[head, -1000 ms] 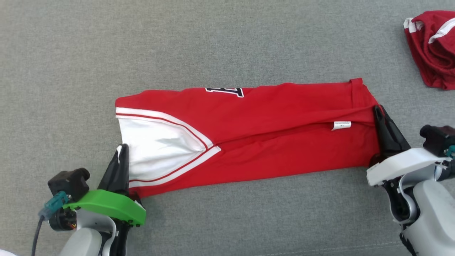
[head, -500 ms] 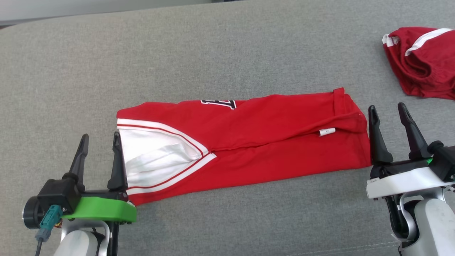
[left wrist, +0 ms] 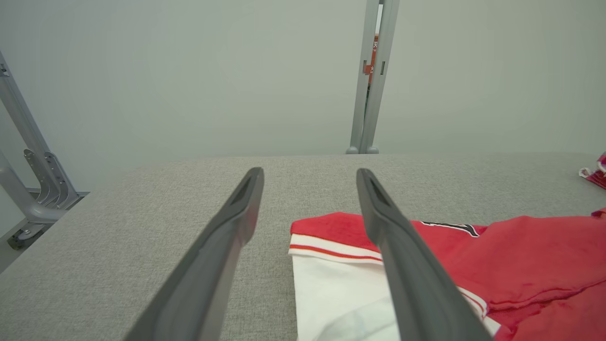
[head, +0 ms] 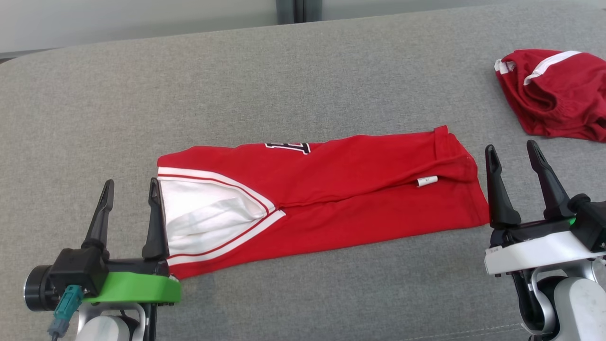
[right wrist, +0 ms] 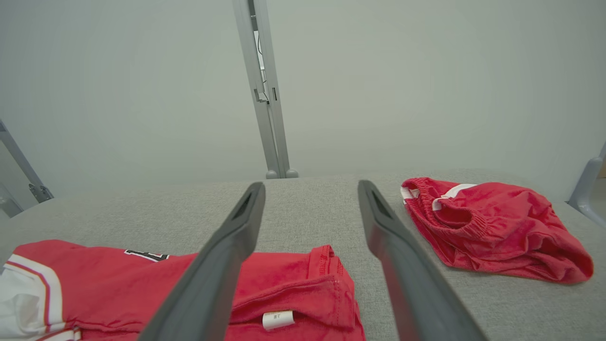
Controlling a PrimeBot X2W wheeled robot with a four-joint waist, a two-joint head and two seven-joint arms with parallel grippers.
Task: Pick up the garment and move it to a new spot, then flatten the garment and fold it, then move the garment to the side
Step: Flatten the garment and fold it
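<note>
- Quick update: both ends got let go. A second ago the left gripper (head: 131,182) and the right gripper (head: 510,145) were pinched shut on the short ends of the long red jersey-knit garment with the white V-shaped panel (head: 360,189). Now both have their fingers spread wide, holding nothing.
- The whole head view has shifted too, so that's the camera tilting up, not the cloth sliding.
- The garment lies flat as a long folded strip across the middle of the grey woven surface (head: 284,71), between the two grippers.
- We'd say this lengthwise fold is done. What's left is probably a shorter fold and the move to the side.
- Hard to tell: the left gripper's inner finger overlaps the white panel's edge in the head view, so we can't say if it's touching or just above it.
- The black lettering (head: 287,147) is tucked into the fold, so only a sliver shows.
- The print on the small white tag (head: 427,180) is too tiny to read.
- The crumpled dark red garment with white stripes (head: 554,94) off to the right runs past the frame edge in the head view.
</note>
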